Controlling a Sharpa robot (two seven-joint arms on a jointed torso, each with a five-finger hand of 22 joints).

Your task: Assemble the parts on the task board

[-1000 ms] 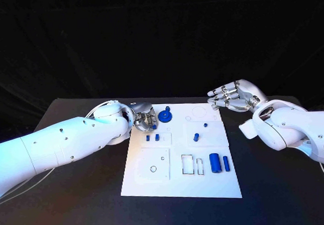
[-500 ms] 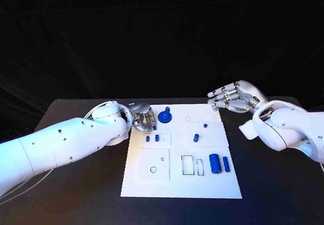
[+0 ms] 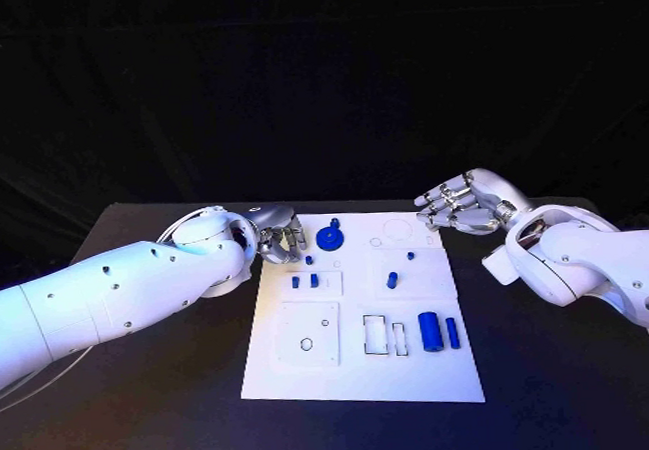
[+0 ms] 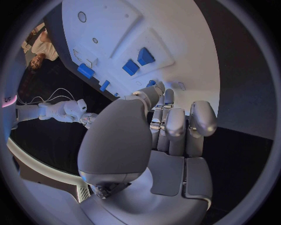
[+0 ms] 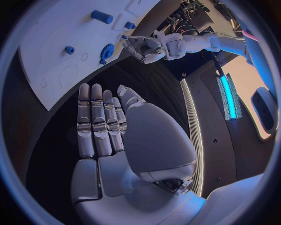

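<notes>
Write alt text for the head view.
A white task board carrying small blue parts lies on a black table. The left hand hovers at its far left corner; the right hand, holding nothing, hangs beyond its far right corner.

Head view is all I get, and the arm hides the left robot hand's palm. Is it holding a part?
Observer: No. The left wrist view shows the left robot hand with a bare palm and nothing gripped.
Operator: What lies past its fingertips?
Observer: A small blue part on the task board sits just beyond them. I cannot tell if they touch.
Operator: And the right robot hand?
Observer: The right wrist view shows the right robot hand with straight fingers and an empty palm, over the black table beside the task board.
</notes>
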